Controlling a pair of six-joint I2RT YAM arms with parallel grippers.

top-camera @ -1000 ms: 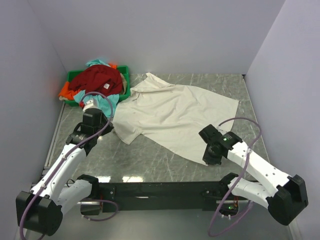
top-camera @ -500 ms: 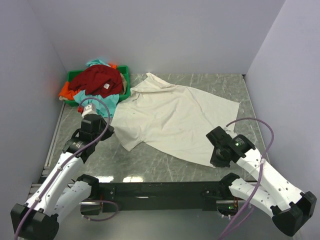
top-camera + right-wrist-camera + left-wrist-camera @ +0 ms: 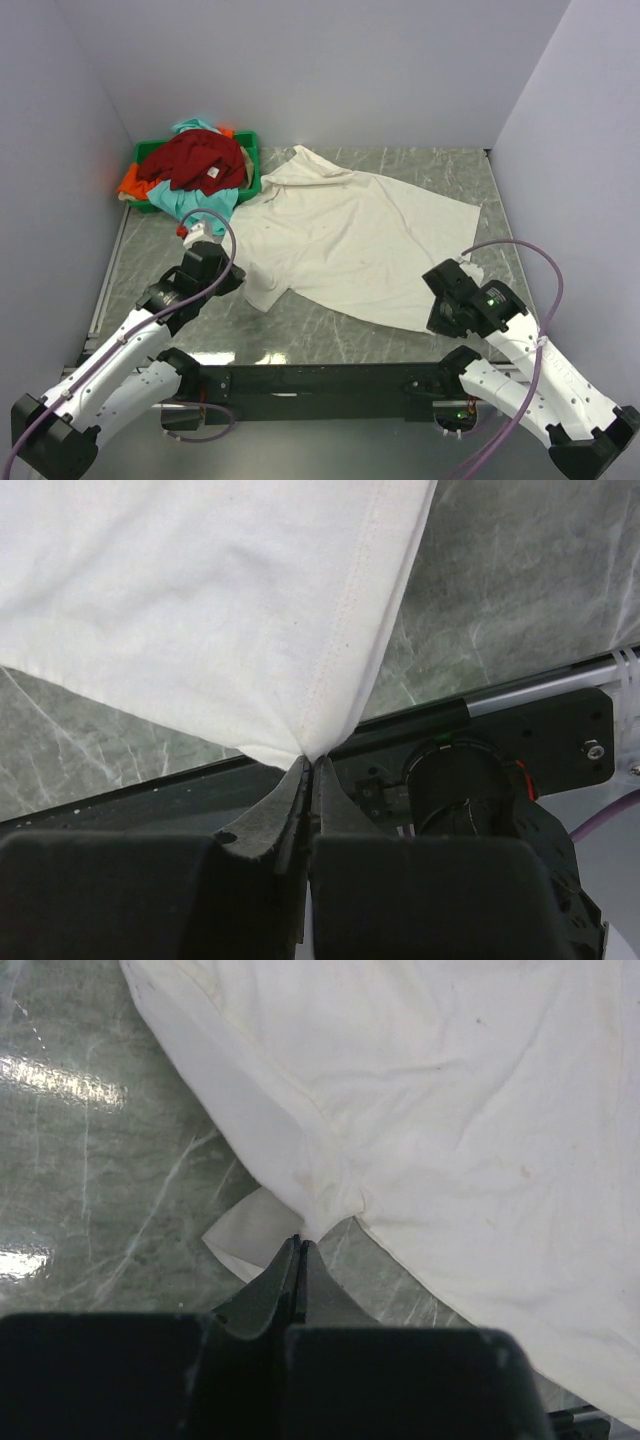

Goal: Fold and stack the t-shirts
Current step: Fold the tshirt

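A cream-white t-shirt (image 3: 350, 235) lies spread across the middle of the marble table. My left gripper (image 3: 244, 288) is shut on its near-left edge, by the sleeve. In the left wrist view the cloth (image 3: 450, 1110) puckers into the closed tips of the left gripper (image 3: 300, 1244). My right gripper (image 3: 433, 318) is shut on the shirt's near-right corner. In the right wrist view that corner (image 3: 200, 610) hangs up from the right gripper (image 3: 310, 762), lifted over the table's near edge. Dark red (image 3: 195, 158), teal (image 3: 196, 205) and orange (image 3: 130, 183) t-shirts are heaped in the bin.
The green plastic bin (image 3: 251, 160) stands at the back left, with cloth spilling over its rim. Grey walls close in the table on three sides. The black base rail (image 3: 320, 380) runs along the near edge, and it shows under the right gripper (image 3: 480, 780).
The left arm has drawn back slightly toward the near edge and the right arm has moved right and up, with the cream-white shirt in their grip. The shirt's near edge has slid closer and it lies flatter. Both grippers stayed shut.
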